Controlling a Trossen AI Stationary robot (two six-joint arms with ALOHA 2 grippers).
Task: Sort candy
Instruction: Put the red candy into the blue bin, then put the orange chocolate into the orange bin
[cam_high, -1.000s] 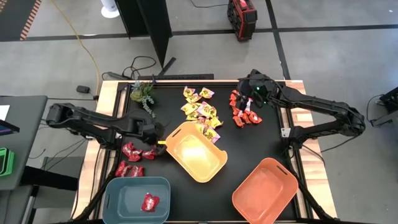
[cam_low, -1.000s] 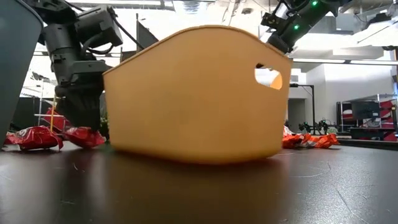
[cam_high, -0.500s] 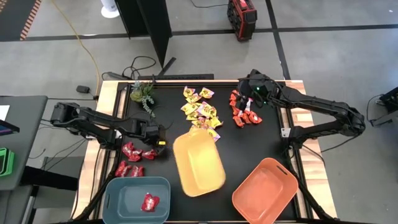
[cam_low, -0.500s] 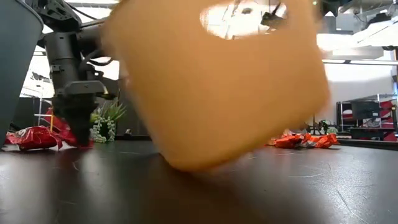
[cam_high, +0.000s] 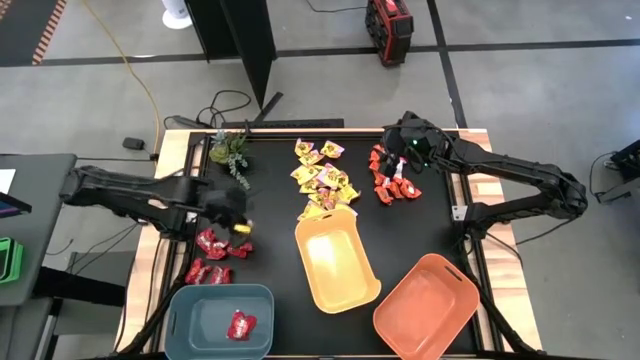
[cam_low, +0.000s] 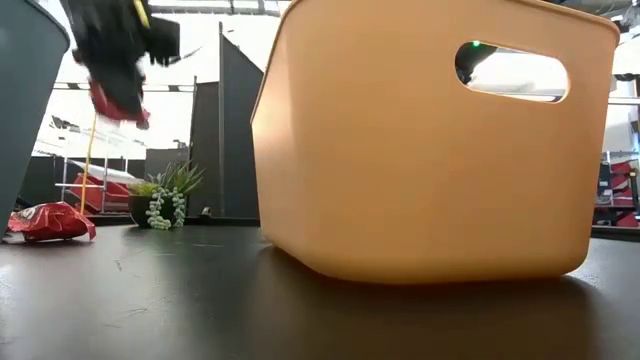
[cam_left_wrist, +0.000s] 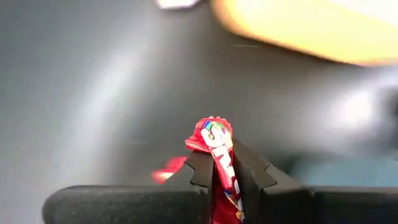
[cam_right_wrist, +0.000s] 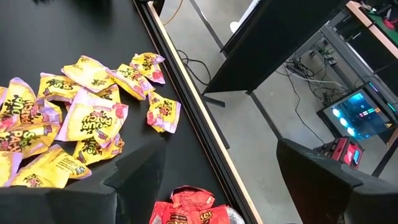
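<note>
Candy first: our left gripper (cam_left_wrist: 222, 177) has just snapped shut on a deep red candy (cam_left_wrist: 217, 149) and lifted it off the table, so one more piece is ready for a bin. The yellow bin (cam_high: 336, 264) has swung round beside it. Our right gripper (cam_high: 398, 158) waits spread wide over the orange-red candies (cam_high: 388, 180).

From my seat I see a grey concrete floor (cam_high: 90, 95) crossed by dark lines, a yellow cable (cam_high: 140, 75) trailing over it, a black partition (cam_high: 232, 40) behind the table, and a red-and-black case (cam_high: 391, 30) (beside one line); bright ceiling lights (cam_low: 200, 8) glare beyond.
</note>
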